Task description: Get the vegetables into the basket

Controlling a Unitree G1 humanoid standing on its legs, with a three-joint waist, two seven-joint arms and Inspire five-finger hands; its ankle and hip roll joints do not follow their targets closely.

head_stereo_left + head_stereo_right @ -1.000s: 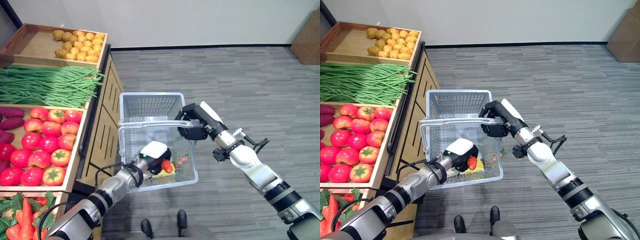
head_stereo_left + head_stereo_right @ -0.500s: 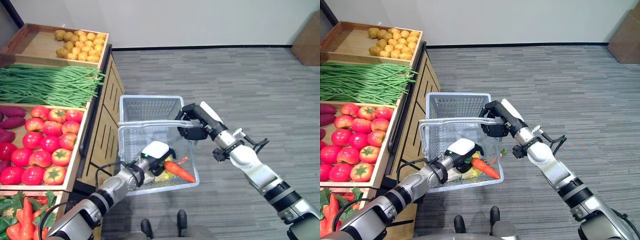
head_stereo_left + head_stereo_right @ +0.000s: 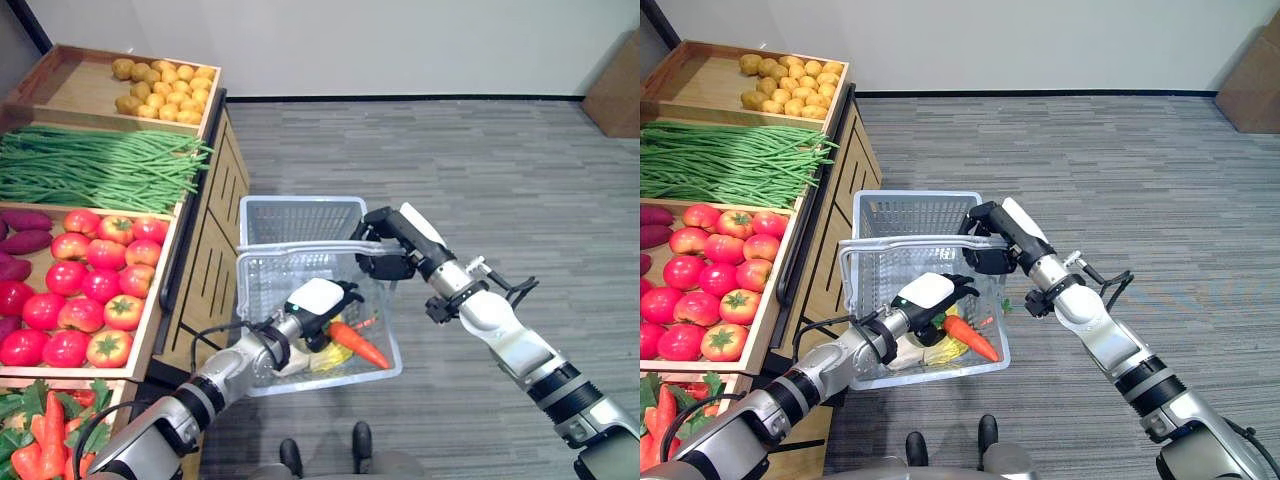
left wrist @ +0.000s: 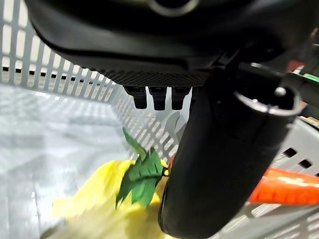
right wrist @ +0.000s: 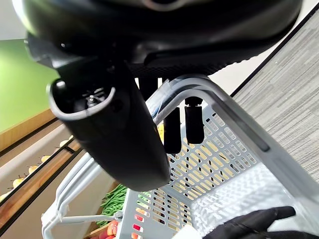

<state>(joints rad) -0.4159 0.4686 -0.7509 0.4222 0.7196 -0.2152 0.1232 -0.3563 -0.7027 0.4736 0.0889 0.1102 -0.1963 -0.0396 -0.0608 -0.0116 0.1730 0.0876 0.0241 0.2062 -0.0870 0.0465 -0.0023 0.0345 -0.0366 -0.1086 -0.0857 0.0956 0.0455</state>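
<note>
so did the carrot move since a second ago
Yes. It was in the left hand low in the basket; now the carrot lies free on the basket floor toward the right wall, and the hand's fingers are beside its thick end.

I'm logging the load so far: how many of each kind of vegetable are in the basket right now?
Carrot: 1
Yellow vegetable: 1
Total: 2 clearly seen in the basket. A pale shape by the left hand is too hidden to count.
</note>
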